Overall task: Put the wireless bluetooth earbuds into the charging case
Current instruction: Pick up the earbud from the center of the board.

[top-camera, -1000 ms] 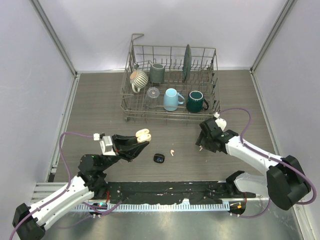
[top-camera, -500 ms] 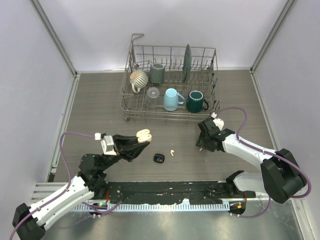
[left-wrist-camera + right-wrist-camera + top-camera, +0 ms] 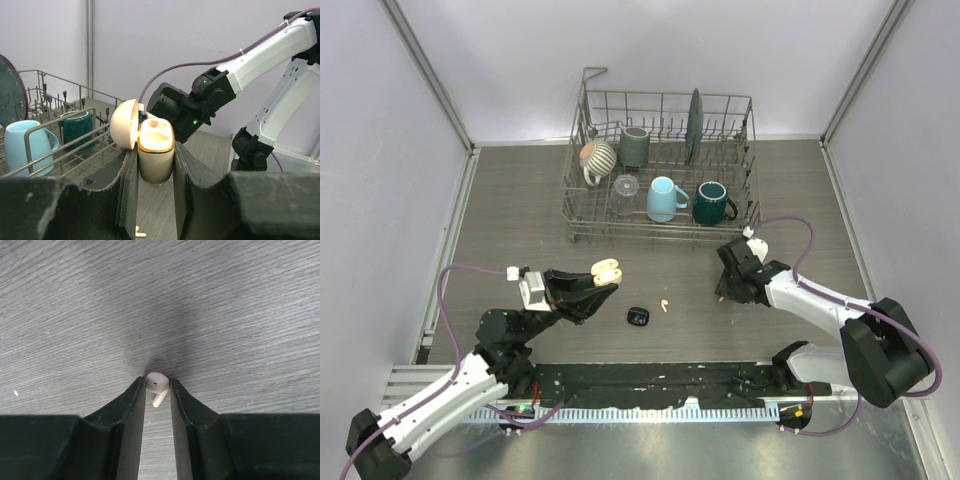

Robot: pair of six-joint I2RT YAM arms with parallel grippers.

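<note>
My left gripper [image 3: 604, 279] is shut on an open cream charging case [image 3: 608, 267] and holds it upright above the table, lid swung back. In the left wrist view the case [image 3: 155, 152] sits between the fingers [image 3: 129, 180], its sockets empty. My right gripper [image 3: 721, 291] is down at the table, its tips closed on the head of a cream-pink earbud [image 3: 157, 383], stem pointing back between the fingers [image 3: 131, 410]. A second cream-pink earbud [image 3: 665, 304] lies loose on the table; it also shows in the left wrist view [image 3: 140, 232]. I cannot make out any black earbuds.
A small black case-like object [image 3: 638, 317] lies just left of the loose earbud. A wire dish rack [image 3: 582, 228] at the back holds a striped mug [image 3: 596, 158], a grey mug [image 3: 634, 146], a light blue mug [image 3: 663, 199], a dark green mug [image 3: 712, 203] and a dark plate [image 3: 693, 125].
My right gripper has lowered slightly and settled at the table. The left gripper and the case have stayed put.
</note>
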